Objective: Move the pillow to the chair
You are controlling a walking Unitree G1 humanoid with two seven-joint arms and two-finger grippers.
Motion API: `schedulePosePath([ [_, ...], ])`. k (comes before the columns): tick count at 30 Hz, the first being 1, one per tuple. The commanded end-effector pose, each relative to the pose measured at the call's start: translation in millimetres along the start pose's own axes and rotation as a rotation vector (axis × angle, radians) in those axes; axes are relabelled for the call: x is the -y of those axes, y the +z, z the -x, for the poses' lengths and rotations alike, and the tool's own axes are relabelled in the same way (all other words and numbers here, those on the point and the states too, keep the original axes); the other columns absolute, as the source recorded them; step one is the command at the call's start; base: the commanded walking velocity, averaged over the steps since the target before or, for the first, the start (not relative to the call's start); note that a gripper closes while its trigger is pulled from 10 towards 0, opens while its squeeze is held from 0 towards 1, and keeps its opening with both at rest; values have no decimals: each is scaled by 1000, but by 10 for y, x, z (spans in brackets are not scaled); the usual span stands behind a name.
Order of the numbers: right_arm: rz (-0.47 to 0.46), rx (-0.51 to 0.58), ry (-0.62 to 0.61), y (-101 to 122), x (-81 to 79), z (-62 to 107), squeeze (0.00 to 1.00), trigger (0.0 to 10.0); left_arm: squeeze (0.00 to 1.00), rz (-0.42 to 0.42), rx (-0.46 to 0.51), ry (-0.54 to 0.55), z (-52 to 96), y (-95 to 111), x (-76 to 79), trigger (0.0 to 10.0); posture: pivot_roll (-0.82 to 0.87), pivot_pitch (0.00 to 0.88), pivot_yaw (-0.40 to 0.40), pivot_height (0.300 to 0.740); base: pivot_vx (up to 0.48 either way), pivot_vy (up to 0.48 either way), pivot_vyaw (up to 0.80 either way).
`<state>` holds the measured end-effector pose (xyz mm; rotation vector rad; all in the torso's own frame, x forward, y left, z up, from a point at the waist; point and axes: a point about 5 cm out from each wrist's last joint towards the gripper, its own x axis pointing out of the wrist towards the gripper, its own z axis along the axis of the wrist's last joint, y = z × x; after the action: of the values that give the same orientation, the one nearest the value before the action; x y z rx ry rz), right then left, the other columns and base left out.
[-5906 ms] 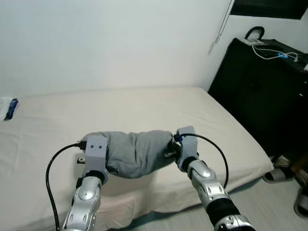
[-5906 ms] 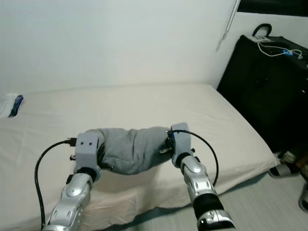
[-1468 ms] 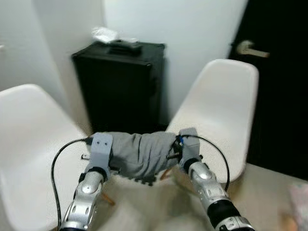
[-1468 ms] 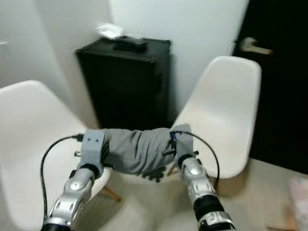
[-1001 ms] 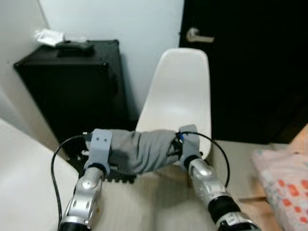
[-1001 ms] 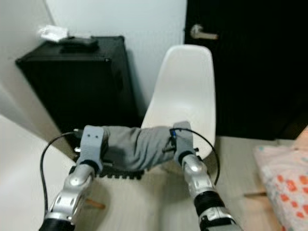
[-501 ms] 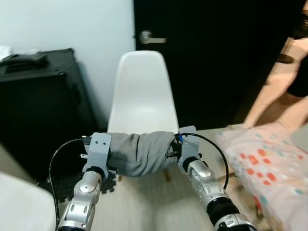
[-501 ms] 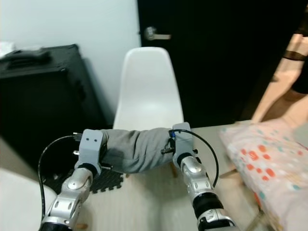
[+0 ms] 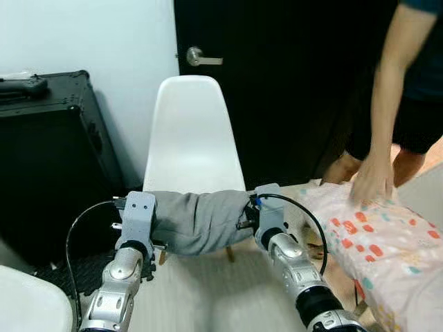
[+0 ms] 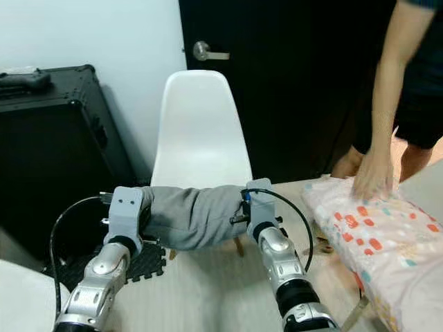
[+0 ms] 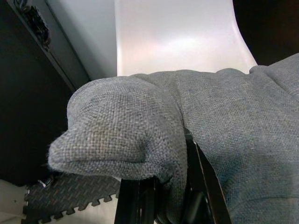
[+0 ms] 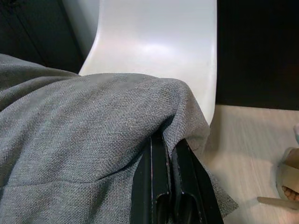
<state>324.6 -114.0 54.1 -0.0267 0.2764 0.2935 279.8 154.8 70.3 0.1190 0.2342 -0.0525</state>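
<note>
I hold a grey pillow (image 9: 199, 220) in the air between both arms, just in front of a white shell chair (image 9: 191, 131). My left gripper (image 11: 161, 205) is shut on the pillow's left end, where the cloth bunches over the black fingers (image 11: 135, 205). At the other end my right gripper (image 12: 166, 186) is shut on the pillow, its fingers (image 12: 154, 182) pressed together under a fold. The chair's seat (image 12: 154, 51) lies directly beyond the pillow, with nothing on it.
A black case (image 9: 48, 159) stands left of the chair, with black foam floor mat (image 9: 62, 273) below it. A dark door with a handle (image 9: 197, 58) is behind. A person (image 9: 387, 90) at the right presses a hand on a patterned blanket (image 9: 374, 235).
The camera has swung right, so the chair now sits a little left of centre. A person has come into view at the right, reaching down to the blanket. My hold on the pillow is unchanged.
</note>
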Motion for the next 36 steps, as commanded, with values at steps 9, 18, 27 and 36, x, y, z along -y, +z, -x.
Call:
schedulePosePath([
  [9, 27, 65, 52, 150, -106, -58, 0, 10000, 0, 12, 70, -51, -3, 120, 104, 10000, 115, 0, -6, 740, 370, 0, 0],
  [18, 24, 73, 47, 155, -104, -53, 0, 10000, 0, 11, 72, -61, 5, 120, 102, 10000, 113, 0, -1, 740, 376, 0, 0],
  [27, 19, 72, 41, 145, -93, -48, 0, 10000, 0, 5, 69, -67, -4, 118, 103, 10000, 112, 0, 2, 740, 376, 0, 0],
  [36, 19, 70, 40, 144, -91, -54, 0, 10000, 0, 3, 69, -71, -11, 120, 104, 10000, 111, 0, 2, 740, 376, 0, 0],
])
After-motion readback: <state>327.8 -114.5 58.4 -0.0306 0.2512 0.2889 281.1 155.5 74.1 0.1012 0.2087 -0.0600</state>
